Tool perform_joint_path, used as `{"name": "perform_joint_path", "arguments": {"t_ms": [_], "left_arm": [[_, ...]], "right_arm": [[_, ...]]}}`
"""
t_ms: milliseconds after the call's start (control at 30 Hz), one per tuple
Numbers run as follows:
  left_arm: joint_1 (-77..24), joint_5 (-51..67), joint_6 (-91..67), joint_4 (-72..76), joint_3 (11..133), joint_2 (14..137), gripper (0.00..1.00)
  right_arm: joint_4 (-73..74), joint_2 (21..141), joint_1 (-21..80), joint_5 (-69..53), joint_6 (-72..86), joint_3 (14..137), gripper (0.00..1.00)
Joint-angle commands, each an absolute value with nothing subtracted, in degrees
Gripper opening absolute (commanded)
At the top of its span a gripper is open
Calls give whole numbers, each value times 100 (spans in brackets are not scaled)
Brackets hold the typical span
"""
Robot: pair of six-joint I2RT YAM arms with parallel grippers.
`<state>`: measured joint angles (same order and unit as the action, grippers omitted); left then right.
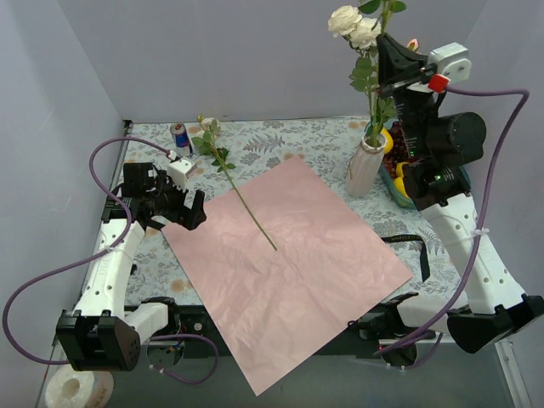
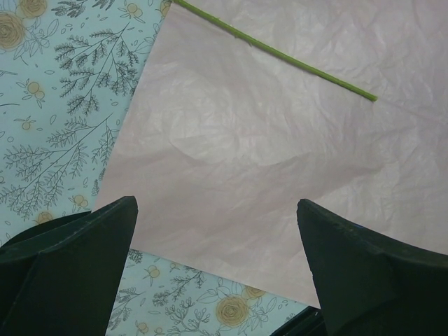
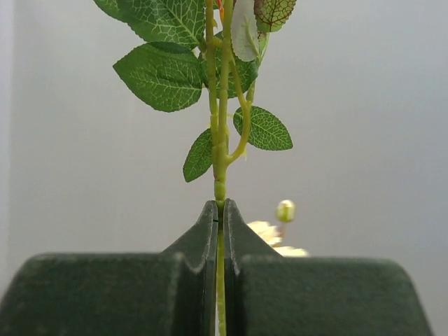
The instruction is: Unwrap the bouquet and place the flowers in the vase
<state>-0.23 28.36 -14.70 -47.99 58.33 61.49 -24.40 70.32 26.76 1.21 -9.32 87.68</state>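
The pink paper sheet [image 1: 289, 255] lies flat and unwrapped on the table. One rose [image 1: 242, 202] lies with its stem across the sheet's far left corner and its bloom off the paper. The ribbed whitish vase [image 1: 364, 166] stands at the right with white roses [image 1: 353, 24] rising from it. High above the vase, my right gripper [image 1: 387, 64] is shut on a leafy green rose stem [image 3: 220, 168] that runs down towards the vase's mouth. My left gripper [image 1: 183, 208] hangs open and empty over the sheet's left edge [image 2: 280, 154], with the lying stem [image 2: 280, 54] ahead of it.
A black ribbon [image 1: 416, 246] lies beside the paper's right corner. A bowl of fruit [image 1: 395, 174] stands just right of the vase. A small drink can [image 1: 180, 136] stands at the far left, near the lying rose's bloom. Grey walls enclose the table.
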Motion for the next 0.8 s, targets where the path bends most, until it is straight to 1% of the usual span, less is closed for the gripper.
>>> {"name": "perform_joint_path", "arguments": {"t_ms": [0,167,433,567,767], "left_arm": [[-9,2813,-1336,-4755,5827,6152,98],[-9,2883,-1345,-4746,5897,6240,98],[-9,2830,-1310,-4755,5906,6310,98],[-9,2830,-1318,-4746,5941,6381,98],[-9,2813,-1275,-4878,5880,6302,98]], "right_arm": [[-3734,6873,2058,519,-1082,8324,1],[-4359,6767,1583,562,-783,7823,1],[-5035,6890,1073,958,-45,7418,1],[-5124,7013,897,941,342,7453,1],[-5360,7154,809,949,466,7559,1]]}}
